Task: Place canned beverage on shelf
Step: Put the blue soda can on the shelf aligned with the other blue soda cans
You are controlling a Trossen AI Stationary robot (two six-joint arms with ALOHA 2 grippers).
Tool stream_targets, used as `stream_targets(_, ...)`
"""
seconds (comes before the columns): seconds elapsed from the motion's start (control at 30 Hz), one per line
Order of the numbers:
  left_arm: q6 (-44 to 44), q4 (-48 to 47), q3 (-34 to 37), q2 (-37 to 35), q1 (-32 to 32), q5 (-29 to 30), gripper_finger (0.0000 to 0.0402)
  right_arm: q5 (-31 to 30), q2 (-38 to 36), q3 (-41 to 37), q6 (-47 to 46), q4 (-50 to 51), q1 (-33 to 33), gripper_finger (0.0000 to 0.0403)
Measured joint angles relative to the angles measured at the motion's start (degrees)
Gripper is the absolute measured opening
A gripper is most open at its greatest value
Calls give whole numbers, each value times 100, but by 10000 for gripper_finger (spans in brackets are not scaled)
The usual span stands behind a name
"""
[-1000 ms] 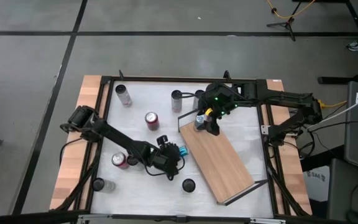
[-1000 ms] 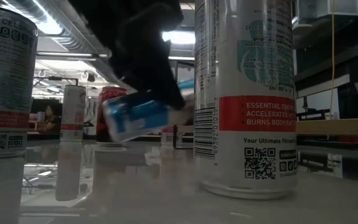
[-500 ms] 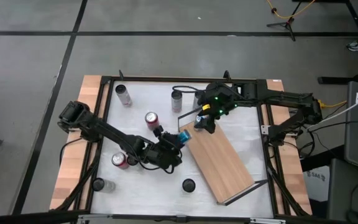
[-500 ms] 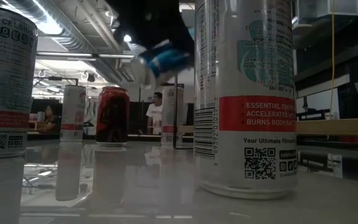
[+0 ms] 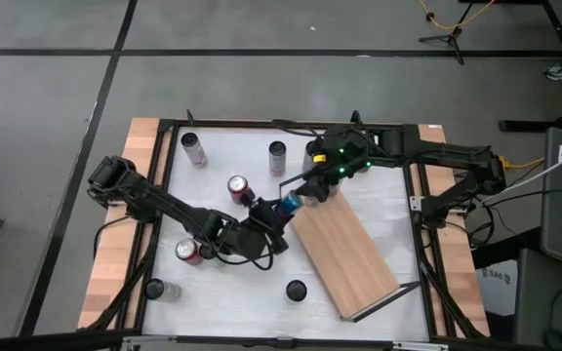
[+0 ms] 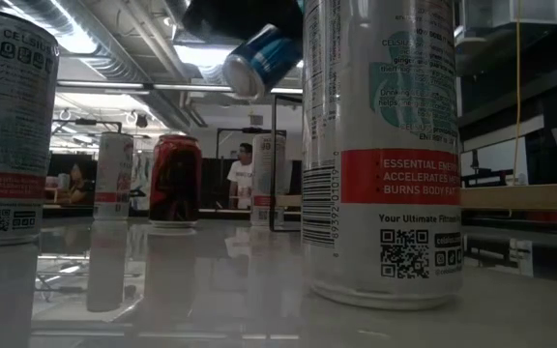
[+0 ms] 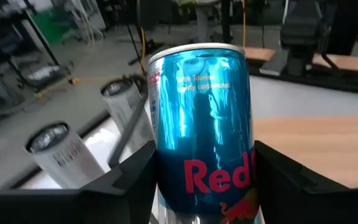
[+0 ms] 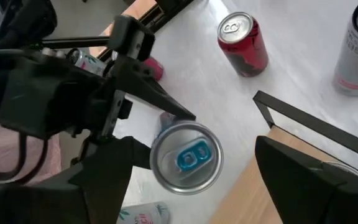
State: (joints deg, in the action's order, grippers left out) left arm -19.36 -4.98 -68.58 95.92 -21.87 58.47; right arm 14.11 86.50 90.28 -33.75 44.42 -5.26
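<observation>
white table [image 5: 379, 195] w/ scattered cans | wood shelf [image 5: 344, 249] angled | left gripper [image 5: 279, 209] clamps blue can [image 7: 201, 134] at shelf's railed end | right gripper [image 5: 318, 187] spread wide, holding nothing, just beside

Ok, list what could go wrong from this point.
1. The left gripper holds the blue can tilted in the air beside the right gripper, whose open fingers flank its top; a mistimed handover could drop it.
2. The shelf's black wire rail runs close under the can and could be clipped.
3. The red can stands near the left arm and might be knocked over.
</observation>
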Motion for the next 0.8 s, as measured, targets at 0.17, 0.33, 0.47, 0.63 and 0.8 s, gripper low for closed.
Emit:
stream_targets(0.17, 614, 507, 0, 0, 45, 75, 201, 50, 0, 0, -202, -19, 2, 325)
stream_targets(0.33, 648, 670, 0, 0, 164, 56, 201, 50, 0, 0, -218, -25, 121, 325)
stream_targets(0.47, 676, 776, 0, 0, 208, 28, 201, -54, 0, 2, -218, -45, 308, 325)
stream_targets(0.63, 1154, 1068, 0, 0, 176, -38, 202, -451, -8, 9, -226, 9, 396, 325)
stream_targets(0.8, 1361, 1123, 4, 2, 168, -33, 202, -452, -11, 17, -530, 55, 393, 325)
